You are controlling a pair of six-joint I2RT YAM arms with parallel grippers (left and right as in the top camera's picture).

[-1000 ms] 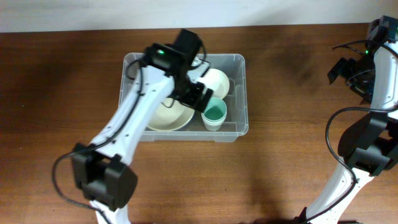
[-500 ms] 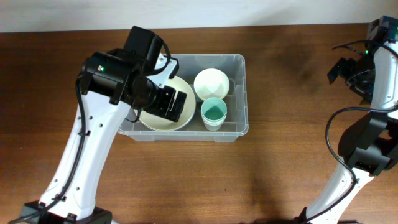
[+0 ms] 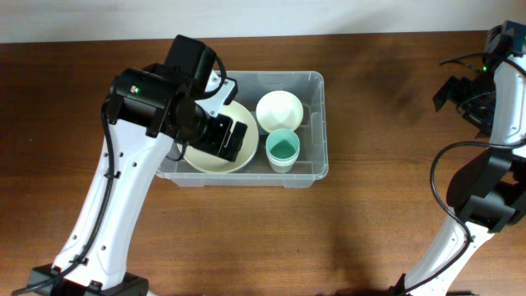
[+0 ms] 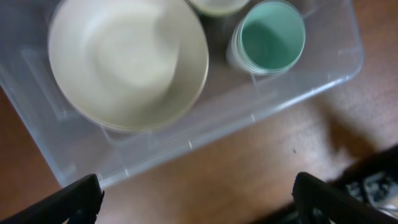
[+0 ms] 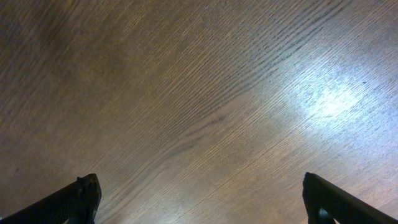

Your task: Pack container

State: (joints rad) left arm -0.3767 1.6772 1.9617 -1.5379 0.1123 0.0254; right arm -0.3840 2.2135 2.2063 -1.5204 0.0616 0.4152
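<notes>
The clear plastic container [image 3: 320, 123] sits on the wooden counter [image 3: 370, 205]. Inside it, a wide cream bowl [image 4: 127, 62] fills the left part. The right part holds a smaller white bowl [image 3: 279, 108] by the far wall and a green cup [image 4: 272, 36] by the near wall, just beside each other. The left end effector [image 4: 196, 202] hangs above the container's left side, fingers spread wide and empty, and its arm hides that corner from overhead. Well right of the container, the right end effector [image 5: 199, 202] is also spread, holding nothing. The container is see-through, with rounded corners and a rim.
</notes>
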